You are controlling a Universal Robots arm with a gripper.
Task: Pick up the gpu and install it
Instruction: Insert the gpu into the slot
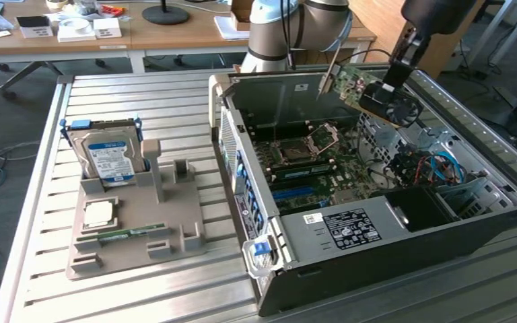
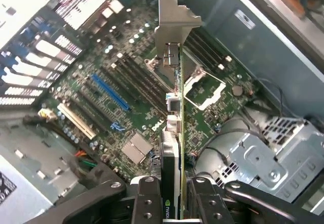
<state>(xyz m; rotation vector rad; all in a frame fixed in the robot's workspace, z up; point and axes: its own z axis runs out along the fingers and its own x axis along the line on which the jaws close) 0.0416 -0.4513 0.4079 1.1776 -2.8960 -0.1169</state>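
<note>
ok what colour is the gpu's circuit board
Green. The gpu shows it best in the exterior view.

— Where does the arm stand?
— At the far side of the exterior view, upright. Its dark wrist comes in from the top, toward that view's right, angled downward.
— And the gripper?
— It points down. Its two fingers are clamped on the gpu, one against each face, holding it edge-on in the air.
</note>
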